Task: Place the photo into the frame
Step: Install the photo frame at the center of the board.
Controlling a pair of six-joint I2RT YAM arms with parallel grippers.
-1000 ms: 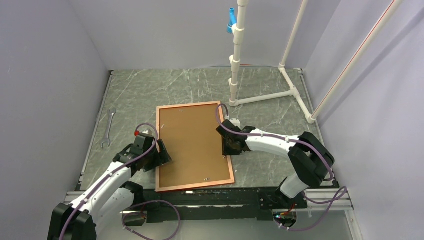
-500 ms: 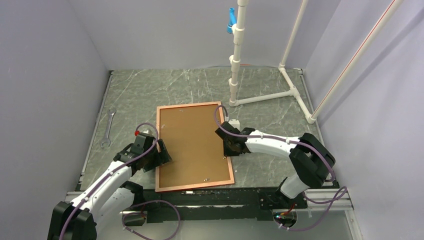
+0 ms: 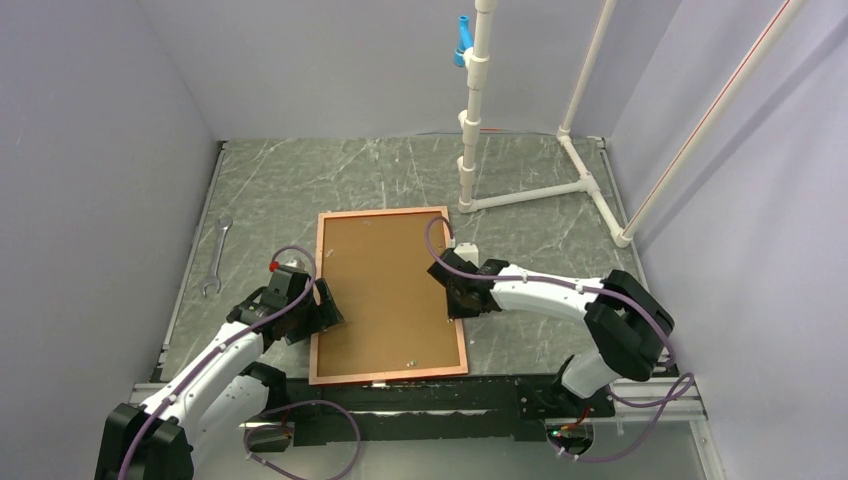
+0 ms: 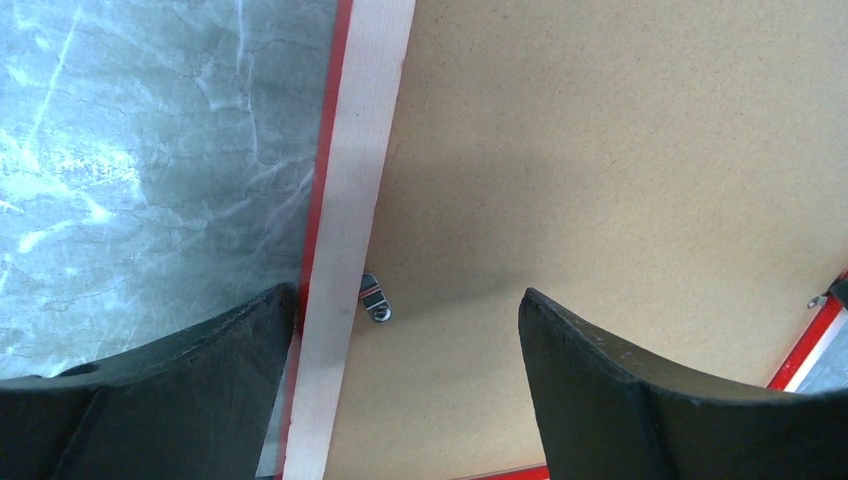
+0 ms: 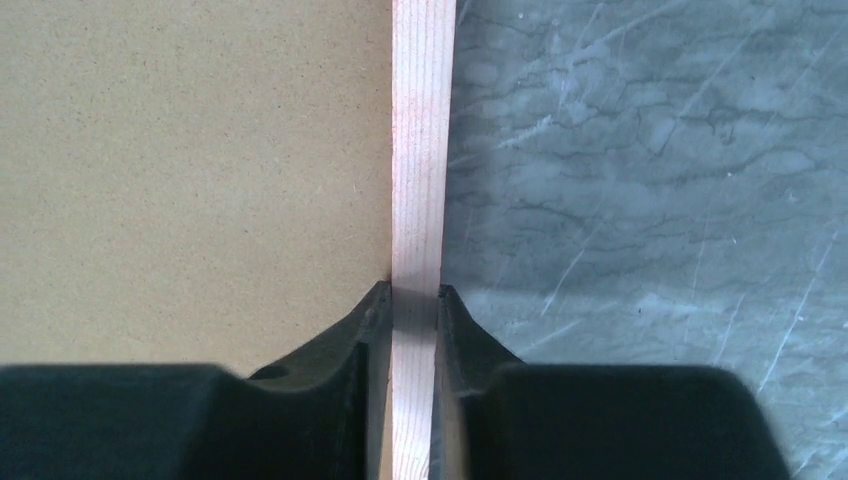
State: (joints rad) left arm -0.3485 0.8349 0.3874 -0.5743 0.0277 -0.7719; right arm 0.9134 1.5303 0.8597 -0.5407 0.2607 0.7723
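Brown fibreboard, the backing board (image 3: 385, 290), fills the frame (image 3: 385, 213), which we see lying face down on the marbled table (image 3: 300, 190) between the two arms. Only the left wrist view gives us a small metal clip (image 4: 373, 298) on the board, just inside the pale left rail. Only the right wrist view shows us the grip on the right rail: the right gripper (image 5: 413, 295) is pinched onto it, one finger on each side. The left gripper (image 4: 405, 300) stands wide, holding nothing, and straddles the left rail and clip. A wrench (image 3: 217, 255) lies well apart to the left.
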